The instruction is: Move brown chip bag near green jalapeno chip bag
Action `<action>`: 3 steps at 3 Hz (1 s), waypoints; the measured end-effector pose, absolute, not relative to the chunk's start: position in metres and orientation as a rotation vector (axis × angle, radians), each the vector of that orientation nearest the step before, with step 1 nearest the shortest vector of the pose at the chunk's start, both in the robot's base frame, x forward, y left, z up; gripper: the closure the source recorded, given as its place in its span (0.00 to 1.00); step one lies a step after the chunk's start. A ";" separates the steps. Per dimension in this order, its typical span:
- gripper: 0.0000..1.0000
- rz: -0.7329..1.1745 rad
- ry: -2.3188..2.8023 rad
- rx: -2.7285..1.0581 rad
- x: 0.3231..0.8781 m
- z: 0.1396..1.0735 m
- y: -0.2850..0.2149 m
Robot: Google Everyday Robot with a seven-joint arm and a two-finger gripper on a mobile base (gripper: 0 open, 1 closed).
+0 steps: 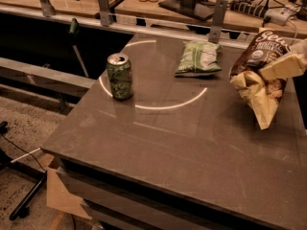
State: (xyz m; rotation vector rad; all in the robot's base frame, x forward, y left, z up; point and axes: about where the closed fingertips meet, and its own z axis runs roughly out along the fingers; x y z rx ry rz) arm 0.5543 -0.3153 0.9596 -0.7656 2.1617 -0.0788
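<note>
The brown chip bag [261, 73] is dark brown with pale yellow ends and white lettering. It hangs tilted above the table's right side, lifted off the surface. My gripper [280, 67] comes in from the right edge and is shut on the bag's upper right side. The green jalapeno chip bag [199, 58] lies flat on the table at the back centre, a short way left of the brown bag.
A green soda can [119, 75] stands upright on the left part of the dark table [172, 143]. A metal rail with posts [218, 13] runs along the table's back edge. Cables and bottles lie on the bench behind. The floor drops off at left.
</note>
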 end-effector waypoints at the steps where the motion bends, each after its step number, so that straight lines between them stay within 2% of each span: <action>1: 1.00 -0.039 2.161 -0.745 0.584 0.965 -0.303; 2: 0.83 -0.004 2.171 -0.754 0.604 0.962 -0.296; 3: 0.61 0.034 2.167 -0.764 0.613 0.960 -0.288</action>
